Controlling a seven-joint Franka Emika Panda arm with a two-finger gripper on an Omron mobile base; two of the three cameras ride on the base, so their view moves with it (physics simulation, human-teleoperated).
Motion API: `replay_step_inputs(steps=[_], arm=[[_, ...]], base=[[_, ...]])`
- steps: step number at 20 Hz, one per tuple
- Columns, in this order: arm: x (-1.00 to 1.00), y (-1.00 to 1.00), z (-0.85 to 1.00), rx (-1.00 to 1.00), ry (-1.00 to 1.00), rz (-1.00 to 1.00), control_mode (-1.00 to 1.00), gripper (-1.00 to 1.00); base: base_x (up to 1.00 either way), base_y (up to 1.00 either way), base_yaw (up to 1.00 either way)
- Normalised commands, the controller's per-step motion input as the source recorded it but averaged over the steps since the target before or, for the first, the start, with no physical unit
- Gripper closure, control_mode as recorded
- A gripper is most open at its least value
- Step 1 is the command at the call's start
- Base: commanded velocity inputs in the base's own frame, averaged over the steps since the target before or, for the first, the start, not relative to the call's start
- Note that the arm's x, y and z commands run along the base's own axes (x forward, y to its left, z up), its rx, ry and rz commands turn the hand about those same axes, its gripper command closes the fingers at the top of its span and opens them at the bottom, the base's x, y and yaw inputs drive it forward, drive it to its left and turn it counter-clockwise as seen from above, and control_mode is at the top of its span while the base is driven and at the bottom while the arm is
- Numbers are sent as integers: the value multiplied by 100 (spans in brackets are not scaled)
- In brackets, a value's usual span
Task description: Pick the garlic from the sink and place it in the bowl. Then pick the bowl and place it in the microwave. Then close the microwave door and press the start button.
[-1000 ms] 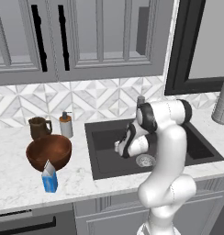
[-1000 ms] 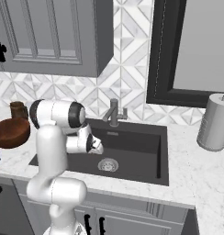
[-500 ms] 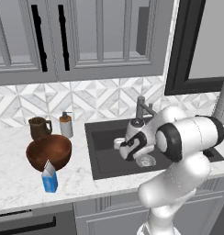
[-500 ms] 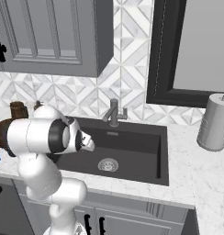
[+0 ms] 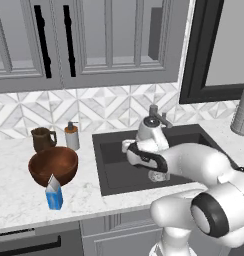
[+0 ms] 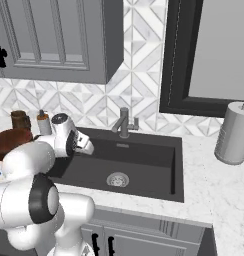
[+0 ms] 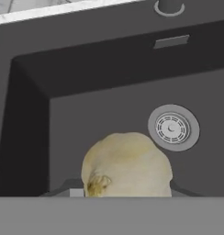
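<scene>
Filling gripper (image 6: 87, 145) grip, garlic (image 7: 126, 166) above sink (image 7: 86, 92) floor.

1. We saw even, flat rendered light across both base views, with no single source to pick out.
2. The sink (image 6: 144, 165) basin stayed dim, its walls dark beside the bright marbled counter (image 5: 24, 195).
3. A soft sheen lay on the bowl (image 5: 53, 166) rim, no harsh glare.
4. In the hand view, the garlic (image 7: 126, 166) looked large and slightly soft-edged.
5. We noticed smooth, slightly soft edges throughout.
</scene>
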Motion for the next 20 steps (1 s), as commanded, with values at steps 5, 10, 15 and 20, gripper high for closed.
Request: replay_step_inputs(steps=[5, 10, 15, 20], arm=[[-13, 39, 74, 0, 0, 3, -100, 100], [-10, 44, 58, 0, 0, 7, -100, 100], [0, 72, 5, 0, 0, 10, -100, 100], [0, 79, 0, 0, 0, 12, -100, 100]], base=[[0, 0, 0], [0, 0, 0], [0, 0, 0], [0, 0, 0]])
